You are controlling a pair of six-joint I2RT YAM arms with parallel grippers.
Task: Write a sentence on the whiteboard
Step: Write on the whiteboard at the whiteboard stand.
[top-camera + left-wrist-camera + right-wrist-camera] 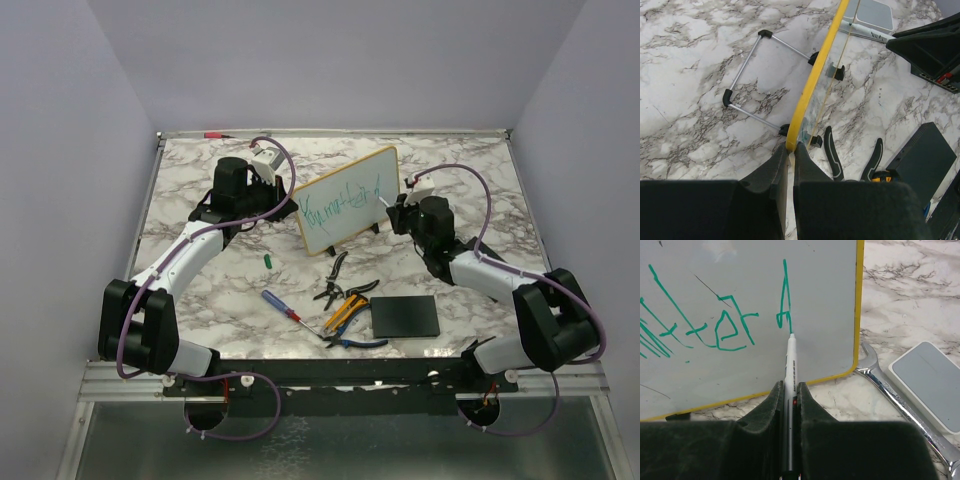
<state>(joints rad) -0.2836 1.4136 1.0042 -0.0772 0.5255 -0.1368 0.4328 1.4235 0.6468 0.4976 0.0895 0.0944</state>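
The whiteboard (335,228) stands propped on the marble table (220,290) between the arms, the teal sentence (345,203) across its face. The left hand (790,149) pinches its yellow frame edge, fully closed. The right hand (790,390) is clamped on a white marker (790,357) whose tip touches the last stroke.

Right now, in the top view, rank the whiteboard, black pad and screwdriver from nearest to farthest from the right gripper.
1. The whiteboard: just left of the right gripper, whose marker touches it.
2. The black pad: toward the table's near edge, below the gripper in this view.
3. The screwdriver: farthest, off to the near left, past the pliers.
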